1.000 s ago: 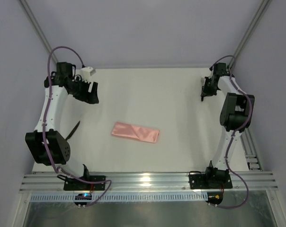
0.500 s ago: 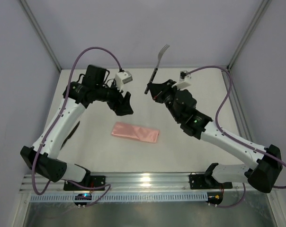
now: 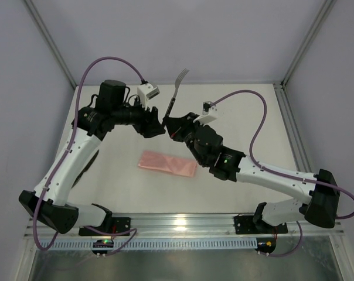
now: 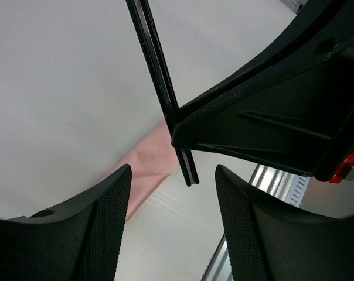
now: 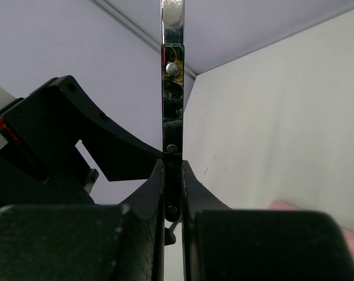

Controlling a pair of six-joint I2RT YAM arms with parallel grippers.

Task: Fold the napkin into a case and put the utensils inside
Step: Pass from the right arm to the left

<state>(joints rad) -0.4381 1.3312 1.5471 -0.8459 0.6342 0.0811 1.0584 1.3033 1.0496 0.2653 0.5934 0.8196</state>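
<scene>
White table (image 3: 235,111), whole case (image 3: 167,164) overhead only, right fingers (image 5: 149,202) pinching fork (image 5: 172,88)

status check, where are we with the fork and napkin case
Right end effector shut on fork handle, prongs up. Left end effector open at handle's lower end, not gripping. Case flat on table below, nothing in the way.

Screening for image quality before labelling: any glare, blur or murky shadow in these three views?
Top external: even, soft light, one glare patch on the front rail; fork and pink case crisp. Left wrist: left gripper near-black, little surface detail. Right wrist: right gripper blurred up close; fork handle carries bright reflections.
</scene>
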